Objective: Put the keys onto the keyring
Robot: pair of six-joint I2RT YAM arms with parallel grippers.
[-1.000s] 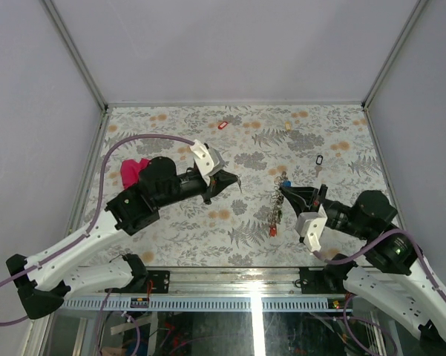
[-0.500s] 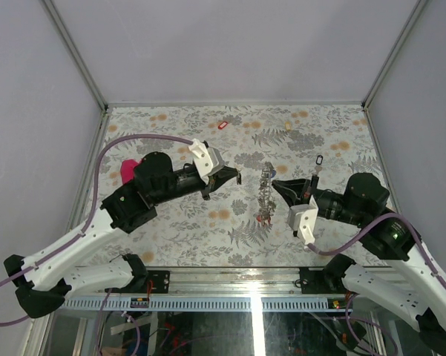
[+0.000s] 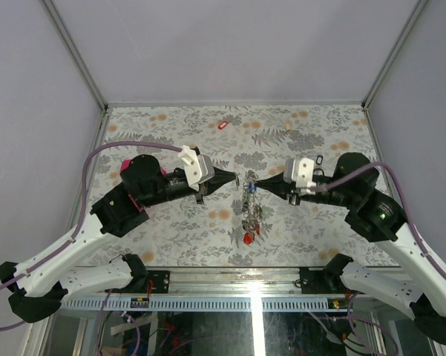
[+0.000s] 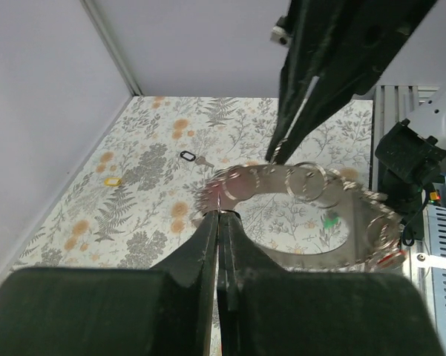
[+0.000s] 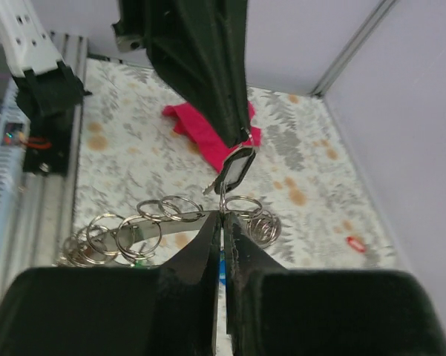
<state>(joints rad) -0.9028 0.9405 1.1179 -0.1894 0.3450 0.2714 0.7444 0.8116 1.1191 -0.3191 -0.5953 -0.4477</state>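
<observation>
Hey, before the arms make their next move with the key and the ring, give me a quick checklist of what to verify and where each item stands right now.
1. Right gripper shut on the keyring: ok.
2. Left gripper shut on a black-tagged key: ok.
3. Held key threaded onto the keyring: cannot tell; they meet right at the fingertips.
4. Magenta cloth away from both grippers: ok.
5. All keys collected: not ok. A red-tagged key, a cream-tagged key and a second black-tagged key lie loose on the table.
</observation>
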